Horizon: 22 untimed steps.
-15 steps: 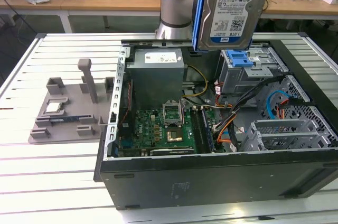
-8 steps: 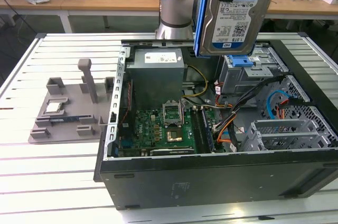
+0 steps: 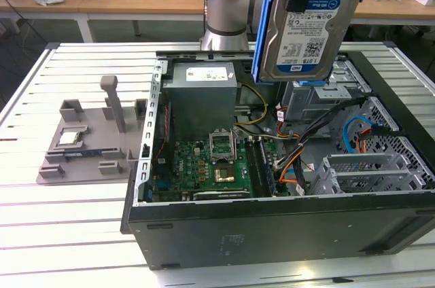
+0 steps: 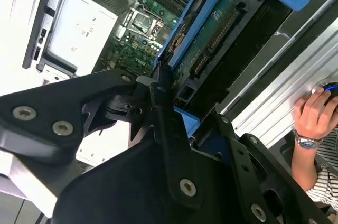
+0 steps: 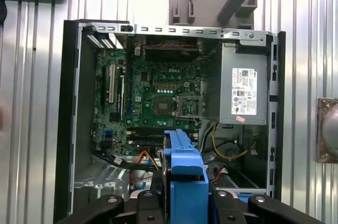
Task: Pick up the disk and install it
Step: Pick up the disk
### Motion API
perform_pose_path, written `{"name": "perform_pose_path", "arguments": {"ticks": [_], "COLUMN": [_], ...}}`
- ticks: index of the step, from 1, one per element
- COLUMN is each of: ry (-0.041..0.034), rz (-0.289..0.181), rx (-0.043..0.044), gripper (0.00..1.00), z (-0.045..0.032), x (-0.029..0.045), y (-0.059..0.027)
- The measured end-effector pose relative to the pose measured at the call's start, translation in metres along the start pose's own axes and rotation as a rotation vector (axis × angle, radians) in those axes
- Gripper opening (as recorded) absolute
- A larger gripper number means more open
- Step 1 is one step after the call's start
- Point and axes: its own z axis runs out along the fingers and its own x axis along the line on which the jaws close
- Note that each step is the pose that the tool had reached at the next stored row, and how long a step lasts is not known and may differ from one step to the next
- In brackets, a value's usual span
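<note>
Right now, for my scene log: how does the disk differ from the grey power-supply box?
The disk hangs upright above the open case, held by the gripper; the power-supply box sits inside the case. The disk is a thin slab; the power-supply box is far bulkier. The disk has a blue caddy around it; the power-supply box is bare grey. Both carry a printed label.
</note>
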Motion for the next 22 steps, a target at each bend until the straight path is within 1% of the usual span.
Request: {"name": "perform_pose_path", "arguments": {"ticks": [5, 13, 15, 18, 21, 22], "ry": [0.0000, 0.0000, 0.0000, 0.0000, 0.0000, 0.0000], "rz": [0.000, 0.000, 0.000, 0.000, 0.000, 0.000], "rx": [0.0000, 0.0000, 0.0000, 0.0000, 0.0000, 0.0000], "gripper": [0.37, 0.37, 0.37, 0.37, 0.37, 0.37], "z": [0.0016, 0.0037, 0.0046, 0.0053, 0.0062, 0.0065], "x": [0.0115, 0.0237, 0.0280, 0.0316, 0.0371, 0.0403], "y": [0.0000, -0.0002, -0.0003, -0.0005, -0.0005, -0.0005]}}
